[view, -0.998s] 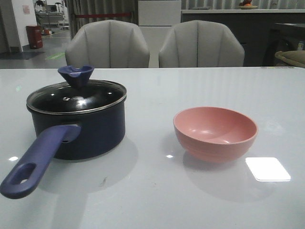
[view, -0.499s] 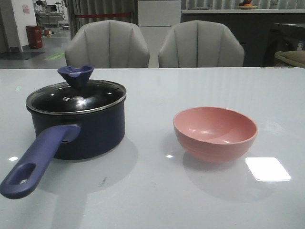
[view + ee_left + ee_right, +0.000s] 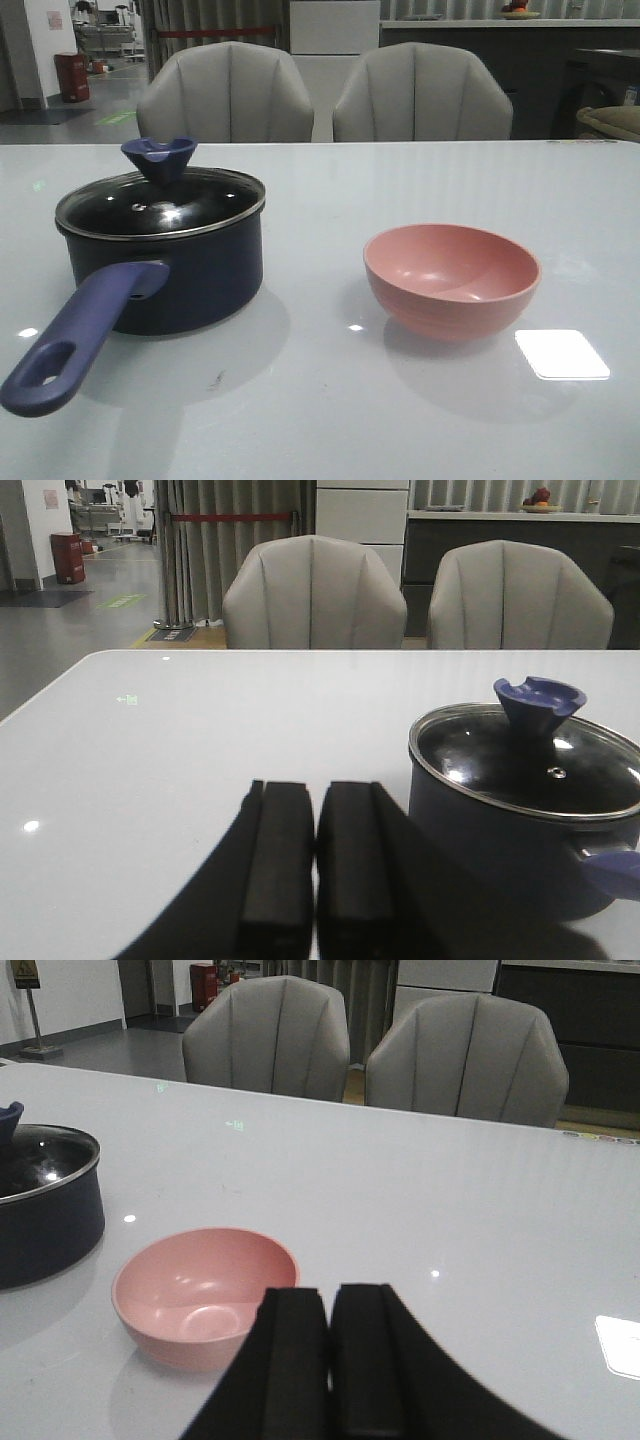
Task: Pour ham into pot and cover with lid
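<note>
The navy pot stands on the table at the left, its purple-blue handle pointing toward the front. The glass lid with its blue knob sits on the pot. The pot also shows in the left wrist view and the right wrist view. The pink bowl stands at the right and looks empty; it also shows in the right wrist view. No ham is visible. My left gripper is shut and empty, beside the pot. My right gripper is shut and empty, near the bowl.
Two grey chairs stand behind the table's far edge. A bright light patch lies on the white table at the front right.
</note>
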### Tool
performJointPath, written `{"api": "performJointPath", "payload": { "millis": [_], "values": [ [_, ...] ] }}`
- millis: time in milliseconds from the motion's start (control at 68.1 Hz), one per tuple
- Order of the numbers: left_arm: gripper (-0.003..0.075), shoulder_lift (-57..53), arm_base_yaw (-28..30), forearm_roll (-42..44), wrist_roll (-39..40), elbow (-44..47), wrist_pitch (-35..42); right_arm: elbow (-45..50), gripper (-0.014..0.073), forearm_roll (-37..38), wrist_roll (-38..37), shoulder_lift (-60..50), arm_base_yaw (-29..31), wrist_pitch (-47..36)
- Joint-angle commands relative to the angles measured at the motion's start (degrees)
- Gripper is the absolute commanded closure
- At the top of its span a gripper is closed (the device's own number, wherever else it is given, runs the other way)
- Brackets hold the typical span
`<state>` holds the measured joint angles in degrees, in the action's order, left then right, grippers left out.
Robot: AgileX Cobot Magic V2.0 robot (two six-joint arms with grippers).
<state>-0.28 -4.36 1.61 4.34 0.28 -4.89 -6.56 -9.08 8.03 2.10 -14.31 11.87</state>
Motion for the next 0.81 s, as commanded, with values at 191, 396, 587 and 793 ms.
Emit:
{"api": "performJointPath", "payload": {
  "millis": [191, 396, 587, 793],
  "values": [
    [0.0587, -1.1, -0.2, 0.1, 0.5, 1.2, 4.9, -1.6, 0.0445, 0.1, 0.5, 0.6, 0.2, -4.8],
    [0.0587, -1.1, -0.2, 0.1, 0.5, 1.2, 4.9, -1.6, 0.0445, 0.1, 0.5, 0.6, 0.2, -4.8],
    [0.0587, -1.1, -0.2, 0.1, 0.5, 1.2, 4.9, -0.3, 0.0445, 3.7, 0.4, 0.6, 1.5, -6.8],
    [0.0587, -1.1, -0.2, 0.1, 0.5, 1.2, 4.9, 3.6, 0.0445, 4.7, -3.6, 0.3, 8.2, -12.7]
  ]
}}
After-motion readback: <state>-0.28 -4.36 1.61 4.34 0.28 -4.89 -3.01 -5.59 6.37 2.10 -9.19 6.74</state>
